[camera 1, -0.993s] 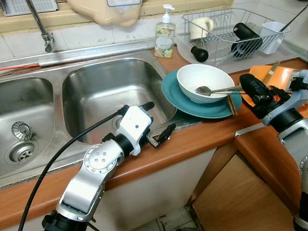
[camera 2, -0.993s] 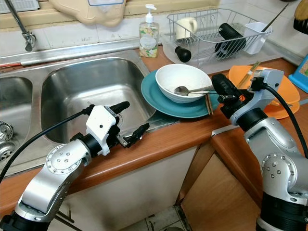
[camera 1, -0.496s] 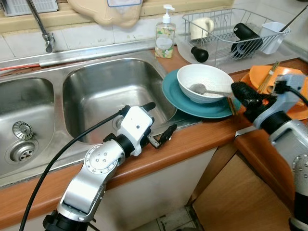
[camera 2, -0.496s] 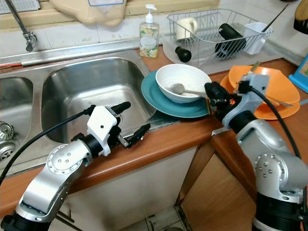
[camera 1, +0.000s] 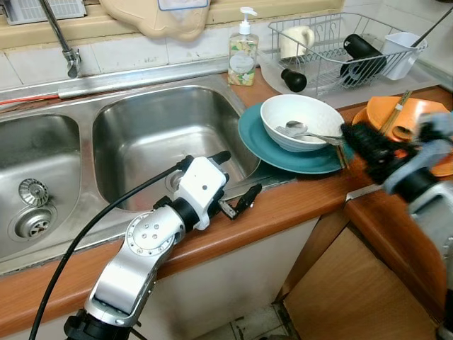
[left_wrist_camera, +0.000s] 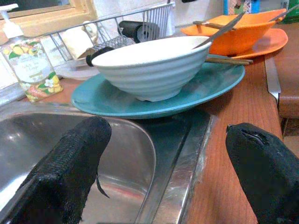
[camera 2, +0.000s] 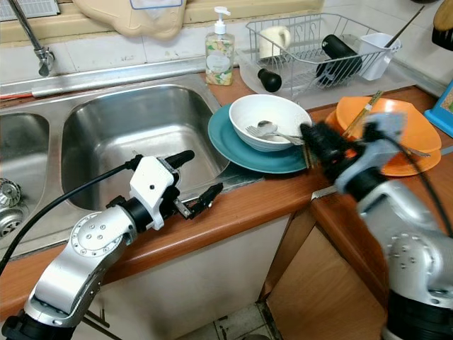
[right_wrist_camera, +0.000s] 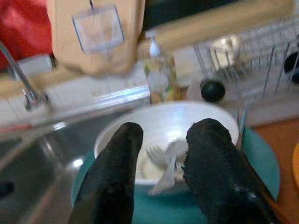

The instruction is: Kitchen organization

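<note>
Drawing back from the white bowl (camera 1: pixel 302 121) on its right side, the right gripper (camera 2: pixel 316 142) hovers at the bowl's near rim, its fingers (right_wrist_camera: pixel 117 172) a narrow gap apart with nothing between them. The bowl sits on the teal plate (camera 1: pixel 265 145), on the counter between the sink (camera 1: pixel 163 142) and the orange bowl (camera 2: pixel 386 120). A spoon (camera 1: pixel 301 129) and a fork (camera 2: pixel 260 132) lie in the bowl, handles pointing right toward that gripper, long axes roughly along its pointing direction. The left gripper (camera 1: pixel 233 180) rests wide open and empty at the sink's edge, further off.
</note>
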Tool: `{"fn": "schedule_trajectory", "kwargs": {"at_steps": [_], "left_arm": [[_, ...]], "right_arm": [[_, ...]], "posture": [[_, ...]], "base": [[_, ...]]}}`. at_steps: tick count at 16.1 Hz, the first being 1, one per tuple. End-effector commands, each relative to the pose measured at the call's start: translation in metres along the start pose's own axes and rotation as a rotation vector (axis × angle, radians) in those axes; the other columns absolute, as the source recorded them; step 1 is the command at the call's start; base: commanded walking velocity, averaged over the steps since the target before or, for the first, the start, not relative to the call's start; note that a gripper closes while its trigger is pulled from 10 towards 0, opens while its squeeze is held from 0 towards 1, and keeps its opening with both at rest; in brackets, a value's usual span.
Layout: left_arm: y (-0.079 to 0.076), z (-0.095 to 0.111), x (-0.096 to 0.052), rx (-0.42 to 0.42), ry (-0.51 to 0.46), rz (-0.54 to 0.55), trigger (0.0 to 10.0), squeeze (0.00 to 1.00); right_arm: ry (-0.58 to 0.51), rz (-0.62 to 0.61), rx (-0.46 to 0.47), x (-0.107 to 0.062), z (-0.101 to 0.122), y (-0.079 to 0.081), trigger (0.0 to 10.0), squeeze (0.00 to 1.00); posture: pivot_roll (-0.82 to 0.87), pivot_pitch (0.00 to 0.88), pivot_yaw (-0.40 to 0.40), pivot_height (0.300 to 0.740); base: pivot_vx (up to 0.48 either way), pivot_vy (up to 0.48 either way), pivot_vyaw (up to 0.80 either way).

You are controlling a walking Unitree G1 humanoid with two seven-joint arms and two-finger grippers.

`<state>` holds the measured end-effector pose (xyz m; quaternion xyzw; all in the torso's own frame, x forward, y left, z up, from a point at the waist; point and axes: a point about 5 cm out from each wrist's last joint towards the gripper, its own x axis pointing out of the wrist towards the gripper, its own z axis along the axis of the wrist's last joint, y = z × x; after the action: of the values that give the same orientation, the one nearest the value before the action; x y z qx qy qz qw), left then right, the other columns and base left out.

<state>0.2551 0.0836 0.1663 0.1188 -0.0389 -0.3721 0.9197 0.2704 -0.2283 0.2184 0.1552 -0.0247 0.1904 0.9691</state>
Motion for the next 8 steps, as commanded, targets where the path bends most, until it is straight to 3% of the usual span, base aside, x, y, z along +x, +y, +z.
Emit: {"fn": "schedule_trajectory", "kwargs": {"at_steps": [1,4,6,7,8], "left_arm": [[-0.002,0.006,0.002,0.022,-0.033,-0.037,10.0,0.0],[-0.003,0.006,0.002,0.022,-0.034,-0.043,10.0,0.0],[-0.005,0.007,0.004,0.019,-0.036,-0.055,10.0,0.0],[-0.006,0.007,0.004,0.018,-0.037,-0.059,10.0,0.0],[-0.007,0.007,0.004,0.016,-0.037,-0.064,10.0,0.0]], "right_arm": [[-0.074,0.028,0.0,-0.003,0.016,0.002,10.0,1.0],[-0.123,-0.059,-0.008,-0.01,0.031,-0.016,10.0,1.0],[0.024,-0.048,-0.119,-0.012,0.012,-0.018,10.0,0.98],[0.044,-0.04,-0.128,-0.012,0.007,-0.016,10.0,0.0],[0.064,-0.035,-0.132,-0.01,0.002,-0.014,10.0,0.0]], "posture": [[-0.17,0.0,0.028,0.74],[-0.18,0.0,0.031,0.74],[-0.18,0.0,0.03,0.74],[-0.18,0.0,0.029,0.74],[-0.17,0.0,0.026,0.74]], "base": [[0.0,0.0,0.0],[0.0,0.0,0.0],[0.0,0.0,0.0],[0.0,0.0,0.0],[0.0,0.0,0.0]]}}
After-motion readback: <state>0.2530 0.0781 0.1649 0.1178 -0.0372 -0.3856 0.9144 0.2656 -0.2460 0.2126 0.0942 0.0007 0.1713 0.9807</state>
